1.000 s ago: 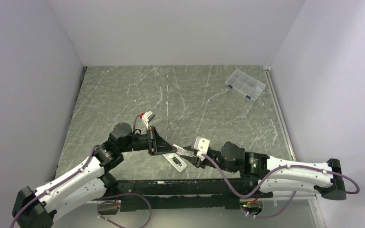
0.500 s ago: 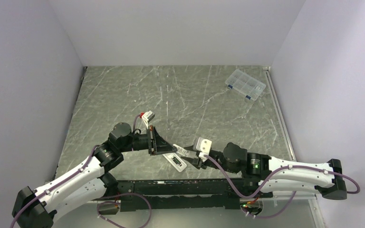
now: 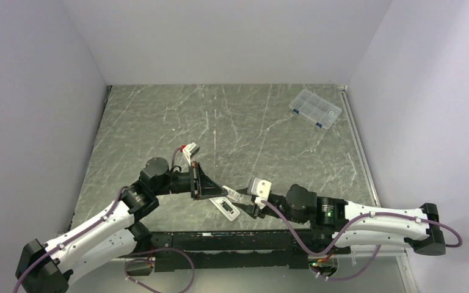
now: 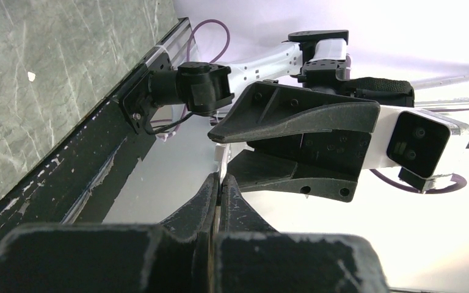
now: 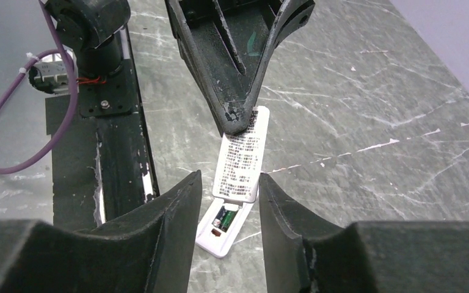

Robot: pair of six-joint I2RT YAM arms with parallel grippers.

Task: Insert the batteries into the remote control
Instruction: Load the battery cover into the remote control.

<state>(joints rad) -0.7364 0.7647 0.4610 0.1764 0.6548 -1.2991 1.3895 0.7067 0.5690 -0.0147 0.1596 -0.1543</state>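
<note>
- The left gripper (image 3: pixel 221 188) is closed on a thin white plate (image 5: pixel 242 160) with small dark print. It pinches only the far end of the plate, so the rest of it sticks out past the fingertips toward the right gripper (image 5: pixel 228 180).
- In the left wrist view the 2 dark fingers (image 4: pixel 203 198) of the left gripper are pressed together, with only a thin white edge between their tips.
- The right gripper is open. Its 2 fingers stand apart and nothing is clamped between them.
- In the right wrist view the free end of the plate lies in the gap between these 2 fingers. I cannot tell if it touches either finger.
- The remote control (image 3: pixel 226 209) lies flat on the table (image 3: pixel 159 122), just below and beside the tips of both grippers. The left gripper is over one end of it and the right gripper is near the other end.
- In the right wrist view the near end of the remote control shows under the free end of the plate. This end has an open compartment.
- 2 dark batteries sit in this compartment, directly under the gap of the right gripper. The plate hides the rest of the remote control in this view.
- A clear plastic box (image 3: pixel 315 108) stands well apart from both grippers, far ahead on the side of the right arm.
</note>
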